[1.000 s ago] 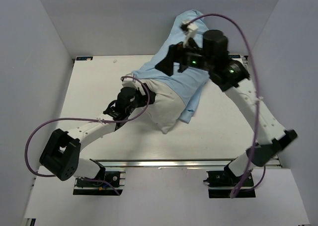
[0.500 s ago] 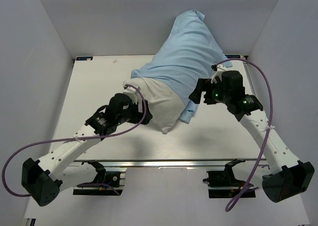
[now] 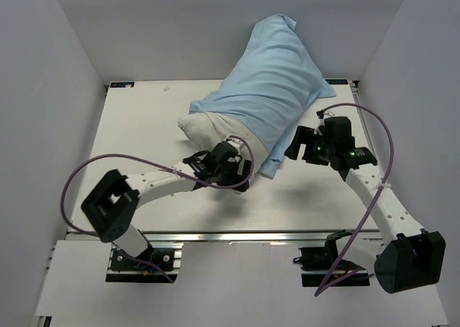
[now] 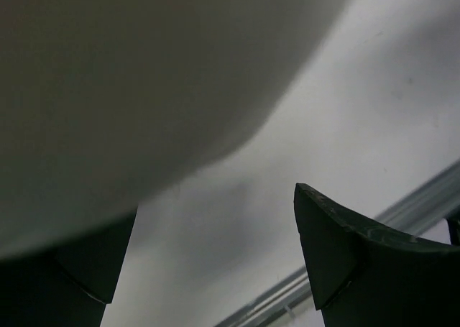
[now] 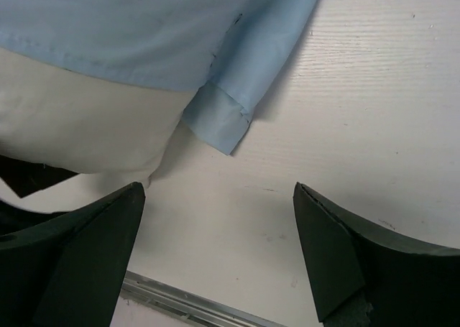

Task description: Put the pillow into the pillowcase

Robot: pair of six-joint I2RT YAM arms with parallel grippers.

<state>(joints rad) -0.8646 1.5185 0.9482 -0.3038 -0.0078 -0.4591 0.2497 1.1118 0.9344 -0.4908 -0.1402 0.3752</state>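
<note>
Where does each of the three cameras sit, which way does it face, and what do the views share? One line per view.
Top external: above and behind the arms, looking down on the table; both arms, left gripper, right gripper.
Left wrist: on the left arm, close up to the pillow; own fingers frame it.
Right wrist: on the right arm, facing down at the pillowcase hem; own fingers show.
Shared: all three show pillow and table.

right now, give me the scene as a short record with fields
pillow: partly inside the pillowcase, white near end sticking out
pillowcase: light blue side up, hem at its near side
left hand: open, at the pillow's bare end
right hand: open, over the table by the hem corner
</note>
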